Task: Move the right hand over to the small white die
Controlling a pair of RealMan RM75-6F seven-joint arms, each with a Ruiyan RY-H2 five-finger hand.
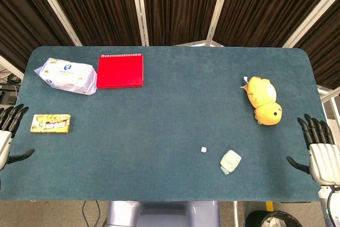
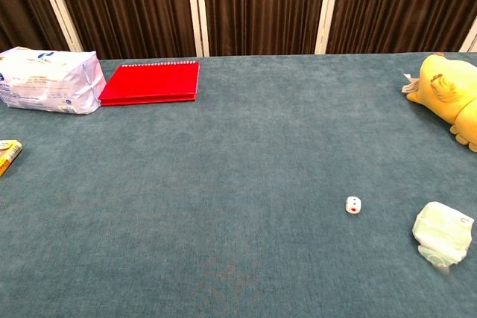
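Note:
The small white die (image 1: 203,149) lies on the blue table (image 1: 170,99) near the front edge, right of centre; the chest view shows the die (image 2: 353,205) with a red pip facing the camera. My right hand (image 1: 319,150) hovers at the table's right edge, fingers spread and holding nothing, well to the right of the die. My left hand (image 1: 8,134) sits at the left edge, fingers apart and empty. Neither hand appears in the chest view.
A crumpled pale green packet (image 1: 230,161) lies just right of the die. A yellow plush duck (image 1: 263,100) sits at the right, a red spiral notebook (image 1: 120,70) and a white tissue pack (image 1: 66,75) at the back left, a yellow box (image 1: 50,123) at the left.

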